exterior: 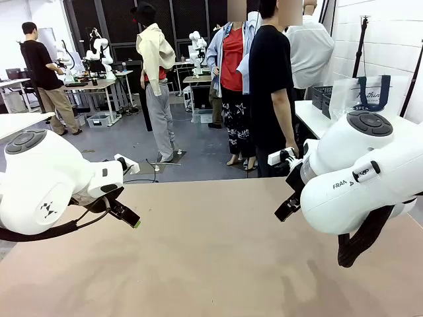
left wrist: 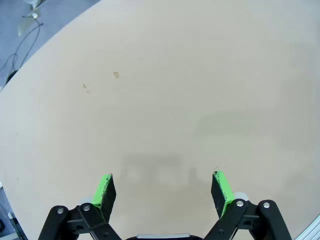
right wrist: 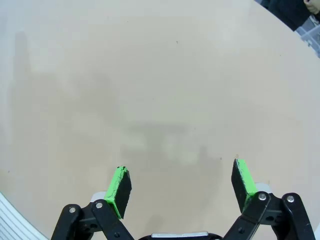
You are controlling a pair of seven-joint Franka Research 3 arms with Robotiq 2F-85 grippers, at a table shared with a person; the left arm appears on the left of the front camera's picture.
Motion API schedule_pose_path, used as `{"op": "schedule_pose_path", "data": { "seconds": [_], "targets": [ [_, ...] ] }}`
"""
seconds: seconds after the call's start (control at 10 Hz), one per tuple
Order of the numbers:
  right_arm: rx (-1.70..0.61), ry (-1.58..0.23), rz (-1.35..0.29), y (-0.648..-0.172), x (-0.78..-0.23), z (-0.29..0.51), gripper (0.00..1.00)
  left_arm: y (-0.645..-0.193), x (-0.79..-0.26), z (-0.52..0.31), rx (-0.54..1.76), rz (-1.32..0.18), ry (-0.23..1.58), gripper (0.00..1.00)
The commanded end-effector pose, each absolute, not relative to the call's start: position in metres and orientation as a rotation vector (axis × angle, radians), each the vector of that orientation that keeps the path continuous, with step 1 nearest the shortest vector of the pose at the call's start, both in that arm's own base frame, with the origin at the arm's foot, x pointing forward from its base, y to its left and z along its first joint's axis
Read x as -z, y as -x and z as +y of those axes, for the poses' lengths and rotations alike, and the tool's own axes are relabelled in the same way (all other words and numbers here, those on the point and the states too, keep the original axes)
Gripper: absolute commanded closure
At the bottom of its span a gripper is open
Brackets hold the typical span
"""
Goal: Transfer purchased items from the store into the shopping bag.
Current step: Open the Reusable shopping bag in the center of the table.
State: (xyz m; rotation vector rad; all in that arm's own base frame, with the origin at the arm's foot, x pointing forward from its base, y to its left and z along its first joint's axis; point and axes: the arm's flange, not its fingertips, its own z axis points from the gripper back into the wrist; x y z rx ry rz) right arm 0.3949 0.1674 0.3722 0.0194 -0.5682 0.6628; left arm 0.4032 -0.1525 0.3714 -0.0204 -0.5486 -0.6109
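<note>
left pincer (left wrist: 162, 186) and right pincer (right wrist: 182, 180) both spread wide, gripping nothing, poised over the flat beige counter (left wrist: 200, 75).

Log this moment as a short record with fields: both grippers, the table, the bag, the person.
left gripper: open, holding nothing, above the table
right gripper: open, holding nothing, above the table
table: beige top, faint gripper shadows
shopping bag: upright, off the table, at the far right
person: black shirt, standing at the far edge
</note>
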Motion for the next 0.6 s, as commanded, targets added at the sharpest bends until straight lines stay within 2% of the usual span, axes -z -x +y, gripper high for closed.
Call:
{"op": "schedule_pose_path", "data": {
  "seconds": [0.0, 0.5],
  "targets": [
    [-0.663, -0.021, -0.572, -0.3951, -0.3734, 0.1681, 0.0, -0.4035, -0.3715, -0.1513, 0.606, -0.549, 0.022, 0.0],
    [-0.663, -0.021, -0.572, -0.3951, -0.3734, 0.1681, 0.0, -0.4035, -0.3715, -0.1513, 0.606, -0.549, 0.022, 0.0]
  ]
}}
